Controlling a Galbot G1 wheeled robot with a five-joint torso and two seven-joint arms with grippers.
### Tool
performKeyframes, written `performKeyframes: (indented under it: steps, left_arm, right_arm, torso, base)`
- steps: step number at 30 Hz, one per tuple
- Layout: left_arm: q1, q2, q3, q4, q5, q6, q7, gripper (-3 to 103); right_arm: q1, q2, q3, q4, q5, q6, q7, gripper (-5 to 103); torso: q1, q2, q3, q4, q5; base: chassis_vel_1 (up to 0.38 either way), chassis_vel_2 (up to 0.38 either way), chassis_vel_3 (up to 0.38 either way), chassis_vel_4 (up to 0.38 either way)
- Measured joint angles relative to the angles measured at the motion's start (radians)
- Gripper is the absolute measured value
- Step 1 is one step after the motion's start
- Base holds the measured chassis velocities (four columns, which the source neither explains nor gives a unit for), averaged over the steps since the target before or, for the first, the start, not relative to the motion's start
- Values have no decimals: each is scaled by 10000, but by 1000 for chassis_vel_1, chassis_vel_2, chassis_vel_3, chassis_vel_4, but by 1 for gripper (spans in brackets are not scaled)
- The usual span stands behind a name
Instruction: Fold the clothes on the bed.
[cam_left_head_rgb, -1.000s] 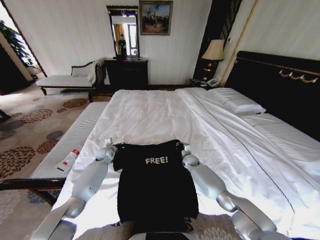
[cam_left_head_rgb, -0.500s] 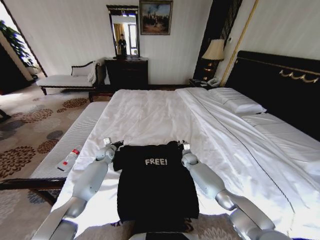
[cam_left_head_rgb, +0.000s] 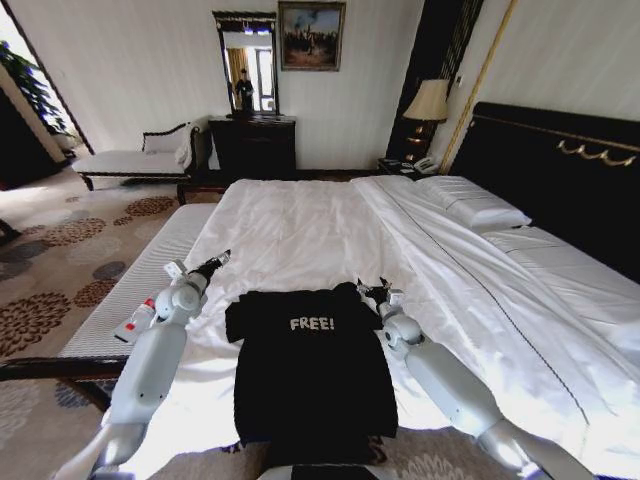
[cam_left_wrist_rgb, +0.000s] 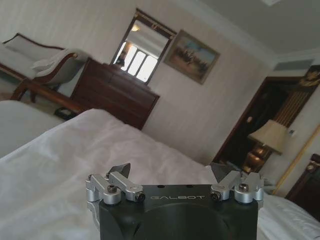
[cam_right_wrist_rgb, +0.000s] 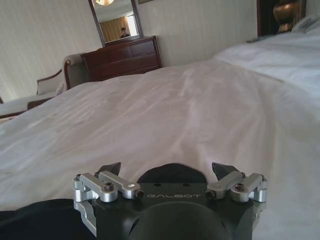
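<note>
T-shirt (cam_left_head_rgb: 313, 370), black with small white "FREE!" lettering, lies spread on the near end of the bed (cam_left_head_rgb: 300, 235), its lower hem reaching the near edge of the white bedding and its short sleeves out to either side. Both arms of the robot flank the garment. The left end effector (cam_left_head_rgb: 212, 263) is raised clear of the cloth, off the shirt's left sleeve and above the white duvet (cam_left_head_rgb: 450, 290); in the left wrist view its two dark fingers (cam_left_wrist_rgb: 119, 170) stand wide apart with nothing between them. The right end effector (cam_left_head_rgb: 372, 290) sits just beside the shirt's right shoulder, close to the collar; the right wrist view shows its fingers (cam_right_wrist_rgb: 109, 168) likewise spread wide and empty, with a dark fold of the shirt (cam_right_wrist_rgb: 170, 173) lying on the sheet right ahead of them. Neither holds the fabric. Pillows (cam_left_head_rgb: 472, 203) rest against the dark headboard (cam_left_head_rgb: 560, 170) along the right side. A padded bench (cam_left_head_rgb: 140, 290) runs beside the bed on the left, carrying a small bottle (cam_left_head_rgb: 138, 319). Beyond stand a dark dresser (cam_left_head_rgb: 253, 145) with a mirror (cam_left_head_rgb: 247, 65), a framed painting (cam_left_head_rgb: 311, 35), a lamp (cam_left_head_rgb: 428, 101) and a pale chaise (cam_left_head_rgb: 135, 157).
</note>
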Motion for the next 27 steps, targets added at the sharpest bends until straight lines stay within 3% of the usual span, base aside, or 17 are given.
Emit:
performKeyframes:
  steps: [3,8,14,17,27]
  left_arm:
    - [281,384,-308,-1390,-413,135,-2,99]
    - [1097,629,-924,-2678,-703,463,-38,100]
    - [1706,790,-1642,-3290,-726,776,-69,100]
    - [1780,842,-1840,-3301,-770,843,-105,100]
    - [1861,843,-2071,-3408,-1038,998,-270,100]
  right_arm:
    - [-1,200,-243,148,1422,-223,-108,100]
    - [504,849,-655,-265,2343,-404,-121,100]
    - [1151,1574,-950,-719,3396,-799,338,100]
    - [1293,1835,-977,-888,3610,-875,538,100]
    - [2436,2568,-1241,-2721,3225,-822,568,100]
  torso:
    - [1,0,0,-1,0]
    - [1,0,1,4,-4]
    - [2,-1,2,5,-4]
    - [3,-1,3,-4,-4]
    - [5,-2,4,1,-3]
  base:
    - [0,0,0,0]
    - [0,0,0,0]
    - [0,0,0,0]
    - [0,0,0,0]
    - [0,0,0,0]
